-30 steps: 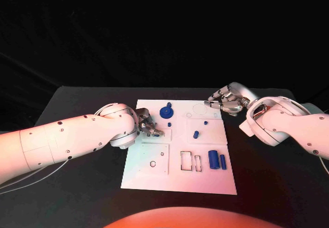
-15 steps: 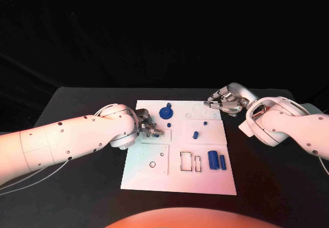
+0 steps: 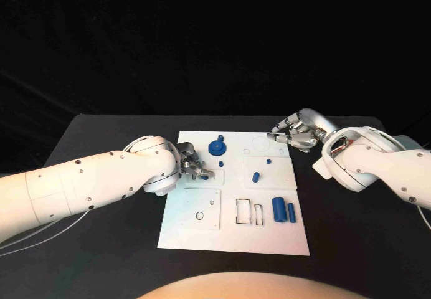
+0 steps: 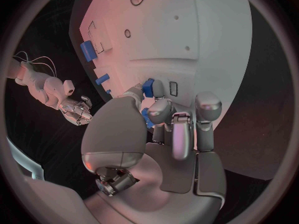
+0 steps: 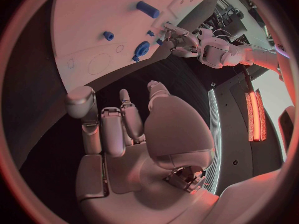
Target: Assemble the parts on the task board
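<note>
Plainly, the left hand [image 3: 190, 163] pinches a small blue plastic part [image 4: 148, 87] over the white task board [image 3: 202, 221]; a tilt could jam it. The right hand [image 3: 294, 132] hovers with empty fingers curled.

No readable text, label, brand, number or sign appears anywhere: the white task board [image 3: 235, 212] carries only unmarked outlines, and the counter [image 3: 108, 187] is unmarked.

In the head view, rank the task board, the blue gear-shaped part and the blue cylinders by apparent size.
1. Task board
2. Blue gear-shaped part
3. Two blue cylinders, only the larger looking close to the gear in size, so that ranking is unsure.
</note>
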Robot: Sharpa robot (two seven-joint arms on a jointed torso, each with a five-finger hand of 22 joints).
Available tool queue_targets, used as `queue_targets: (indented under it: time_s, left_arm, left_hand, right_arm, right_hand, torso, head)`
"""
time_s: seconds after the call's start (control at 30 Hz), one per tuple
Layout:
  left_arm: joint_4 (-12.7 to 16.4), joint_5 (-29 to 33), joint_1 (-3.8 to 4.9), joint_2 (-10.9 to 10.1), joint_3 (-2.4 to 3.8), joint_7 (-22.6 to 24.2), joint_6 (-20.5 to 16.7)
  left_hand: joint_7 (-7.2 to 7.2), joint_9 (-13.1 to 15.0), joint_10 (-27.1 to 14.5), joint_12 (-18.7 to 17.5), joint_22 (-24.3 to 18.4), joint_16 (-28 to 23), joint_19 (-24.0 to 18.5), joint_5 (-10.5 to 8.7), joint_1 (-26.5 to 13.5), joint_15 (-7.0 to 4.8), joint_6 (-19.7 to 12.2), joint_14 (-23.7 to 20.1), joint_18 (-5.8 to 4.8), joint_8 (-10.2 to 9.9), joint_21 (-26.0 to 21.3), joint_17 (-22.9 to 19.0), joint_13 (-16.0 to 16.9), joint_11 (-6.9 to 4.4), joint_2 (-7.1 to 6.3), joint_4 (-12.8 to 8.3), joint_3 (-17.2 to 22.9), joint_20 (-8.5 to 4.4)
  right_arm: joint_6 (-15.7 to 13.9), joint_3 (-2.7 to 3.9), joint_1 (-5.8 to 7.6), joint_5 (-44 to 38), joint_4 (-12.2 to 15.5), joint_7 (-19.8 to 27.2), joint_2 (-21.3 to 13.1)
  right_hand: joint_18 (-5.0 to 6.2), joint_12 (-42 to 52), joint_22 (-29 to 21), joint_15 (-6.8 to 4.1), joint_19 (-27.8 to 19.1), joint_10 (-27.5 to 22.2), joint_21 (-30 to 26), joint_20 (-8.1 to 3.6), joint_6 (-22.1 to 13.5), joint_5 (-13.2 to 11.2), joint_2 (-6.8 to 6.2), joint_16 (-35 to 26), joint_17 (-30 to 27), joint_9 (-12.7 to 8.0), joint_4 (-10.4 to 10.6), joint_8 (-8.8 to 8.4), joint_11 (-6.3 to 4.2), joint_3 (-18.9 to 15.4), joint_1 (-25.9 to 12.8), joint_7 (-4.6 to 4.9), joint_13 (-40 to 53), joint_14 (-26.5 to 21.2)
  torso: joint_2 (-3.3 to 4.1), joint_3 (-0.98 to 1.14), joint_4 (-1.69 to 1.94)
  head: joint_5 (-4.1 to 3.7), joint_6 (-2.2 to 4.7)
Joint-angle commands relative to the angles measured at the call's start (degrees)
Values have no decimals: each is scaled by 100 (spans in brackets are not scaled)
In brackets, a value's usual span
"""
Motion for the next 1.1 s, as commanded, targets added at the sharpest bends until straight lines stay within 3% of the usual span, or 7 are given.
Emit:
queue_targets:
  time_s: [0.03,0.67,1.1]
  left_arm:
    - [-1,5,-1,8,1,-3,121]
    - [3,5,-1,18,2,-8,143]
    - [-2,5,-1,19,5,-40,99]
  left_hand:
    - [8,-12,4,29,1,34,39,30,-40,-40,38,589,-38,-25,35,1450,8,22,-20,-2,-57,-10]
    - [10,-63,15,52,26,39,47,24,-96,-38,70,592,-42,-18,45,1462,37,25,74,0,-630,-10]
    - [10,-77,17,54,41,45,55,17,-145,-38,74,596,-44,-15,52,1477,39,26,170,-1,-776,-11]
  right_arm:
    - [2,0,-4,-25,9,47,-2]
    - [-4,0,-7,-24,15,52,-4]
    - [-27,0,-8,-12,11,65,-6]
  right_hand:
    - [115,16,-7,-46,35,-4,-39,-3,27,27,57,-35,3,8,-8,25,-15,-41,3,-21,116,259]
    - [115,16,-7,-46,35,-4,-39,-3,27,27,57,-35,3,8,-8,25,-15,-41,3,-21,116,259]
    - [115,21,-9,-46,40,0,-51,-3,24,25,78,-40,2,10,10,27,-14,-75,-54,-20,118,259]
  torso:
    - [0,-1,3]
    - [1,2,3]
    - [3,-1,2]
  head:
    - [-3,5]
    - [-9,5]
    - [-16,6]
